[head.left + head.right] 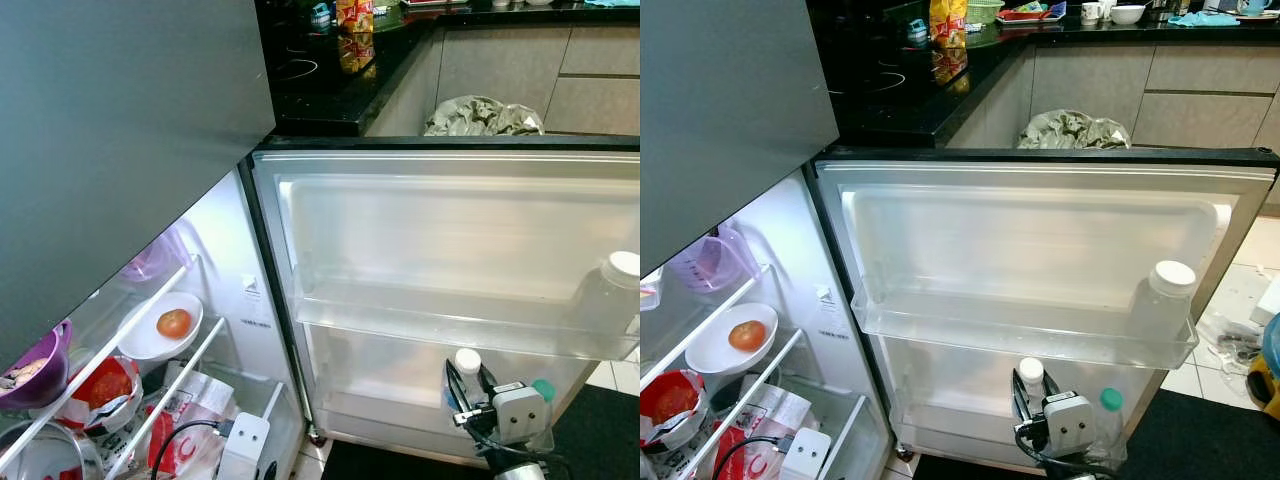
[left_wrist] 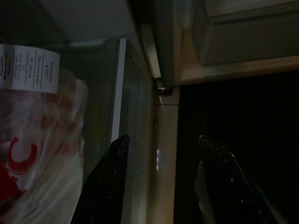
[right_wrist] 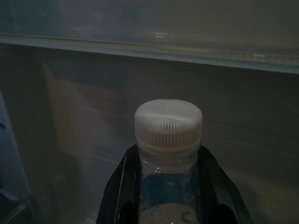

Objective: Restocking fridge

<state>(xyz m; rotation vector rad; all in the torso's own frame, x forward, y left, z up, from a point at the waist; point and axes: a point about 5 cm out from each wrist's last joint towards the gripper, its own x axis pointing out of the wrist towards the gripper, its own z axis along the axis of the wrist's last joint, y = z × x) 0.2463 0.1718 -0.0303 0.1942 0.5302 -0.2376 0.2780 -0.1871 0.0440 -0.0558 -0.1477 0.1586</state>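
Landmark: open fridge door (image 1: pixel 1040 240).
Upper door shelf (image 1: pixel 1020 340): large clear white-capped jar (image 1: pixel 1165 300) at its right end.
Lower door shelf (image 1: pixel 960 415): small clear white-capped bottle (image 1: pixel 1031 375) between the right gripper (image 3: pixel 168 186) fingers; green-capped bottle (image 1: pixel 1110 415) just right.
Left of door: white plate (image 1: pixel 730 345) holding a tomato (image 1: pixel 747 335).
Behind door: crumpled bag (image 1: pixel 1072 130).

clear white-capped bottle (image 3: pixel 168 140), upright, in lower door shelf (image 1: pixel 940 425)

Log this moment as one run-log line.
stage: placing bottle in fridge door | right gripper: shut on white-capped bottle at lower door shelf | left gripper: open, idle by fridge base | upper shelf: one white-capped jug
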